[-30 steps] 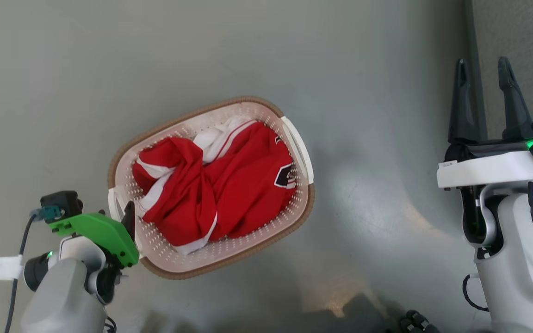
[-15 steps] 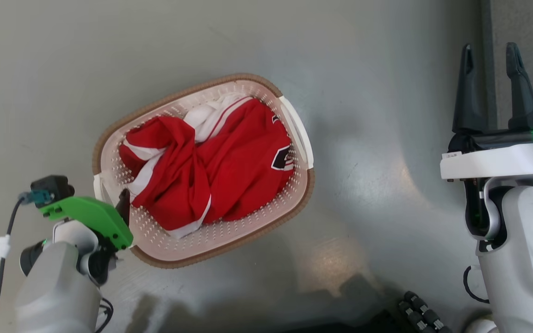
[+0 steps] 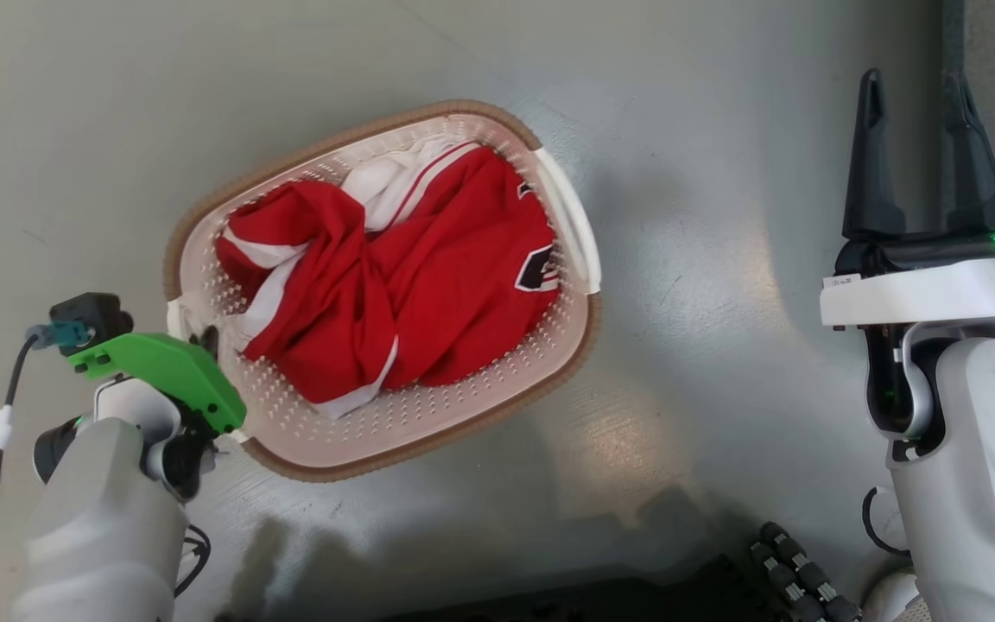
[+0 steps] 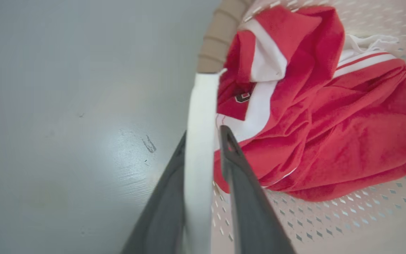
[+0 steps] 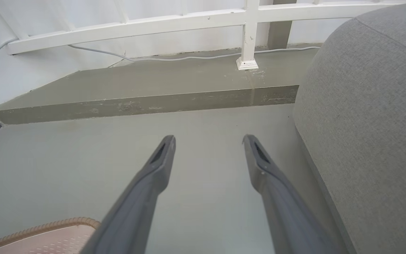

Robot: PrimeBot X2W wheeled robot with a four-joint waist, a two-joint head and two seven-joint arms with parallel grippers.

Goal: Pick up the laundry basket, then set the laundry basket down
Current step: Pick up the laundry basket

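Where its two dark fingers press in from either side, the left end effector (image 4: 203,134) is clamped on a white side handle (image 4: 200,102) of the laundry basket (image 4: 330,225). One finger lies outside the handle and the other inside the basket, just beside the clothing (image 4: 330,123). In the head view most of this end effector sits under a green bracket (image 3: 161,371) at the basket's lower-left end, with a dark fingertip showing at the rim.

The basket is an oval, cream-white, perforated tub with a brown woven-look rim, lying slantwise over the grey floor (image 3: 117,130) in the middle of the head view. A crumpled red garment with white stripes and a dark emblem fills most of its inside, and a white fold shows near the far end. The opposite handle (image 3: 571,220) stands free at the upper right. The basket rests on the floor.

The right end effector (image 3: 914,82) is well apart from the basket at the right edge, with its fingers spread and nothing between them.

The left wrist view gives the grip itself and the weave of the rim close up. The right wrist view looks the other way, past its parted fingers, to a raised concrete ledge (image 5: 136,84), a white railing (image 5: 153,26), a thin cable (image 5: 189,58) and a grey upholstered seat (image 5: 365,106), with a corner of the basket at its lower left.
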